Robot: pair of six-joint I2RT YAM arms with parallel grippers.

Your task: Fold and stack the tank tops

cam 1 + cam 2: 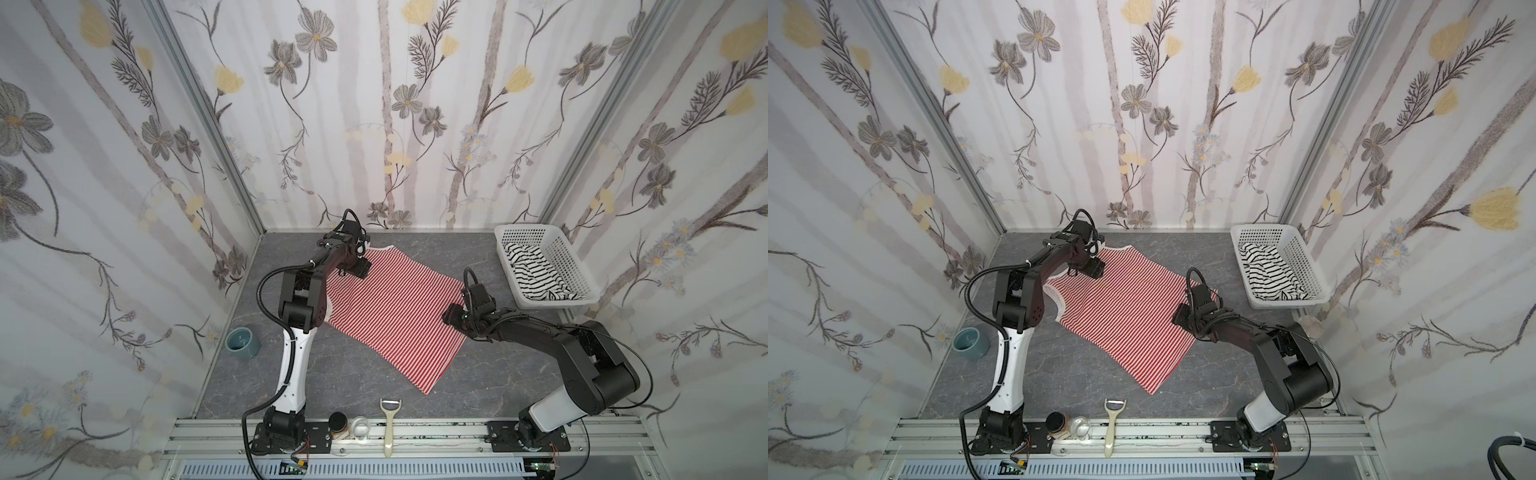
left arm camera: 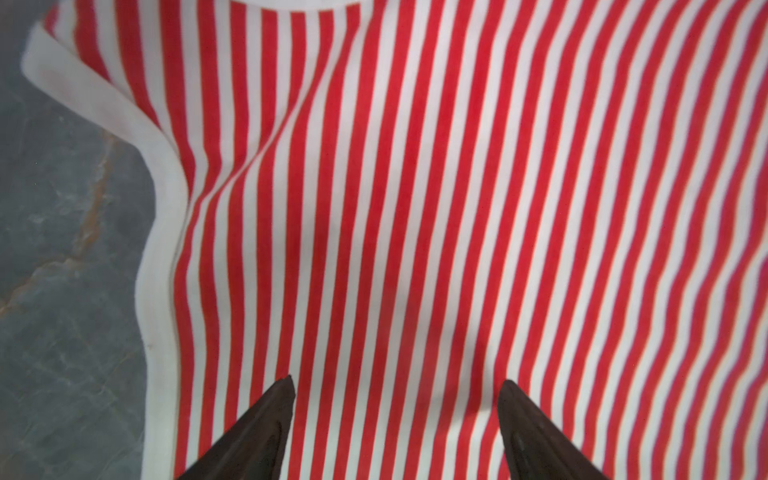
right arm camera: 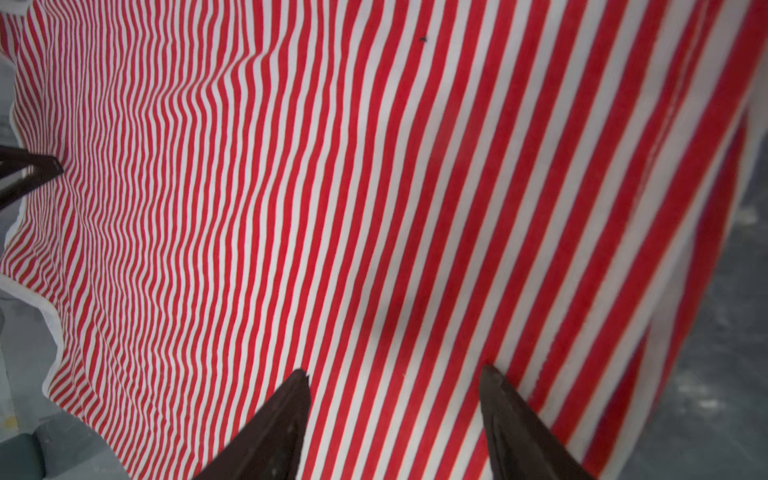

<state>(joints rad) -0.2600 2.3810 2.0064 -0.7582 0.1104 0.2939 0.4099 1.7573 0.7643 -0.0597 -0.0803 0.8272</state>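
Table [image 1: 332, 365]: red top [image 1: 395, 316] flat, unfolded; black-striped top [image 1: 532, 270] in basket [image 1: 569, 257], mid-right. My left claw [image 2: 397, 382], right claw [image 3: 392, 372] wide, maybe touching cloth.

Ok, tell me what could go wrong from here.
1. The left hand and right hand are both open over the striped cloth of the red-and-white tank top, inside its edges. Closing there may bunch the fabric or pinch only one layer.
2. The top's near corner lies close to the peeler, so dragging the cloth forward may shove it.
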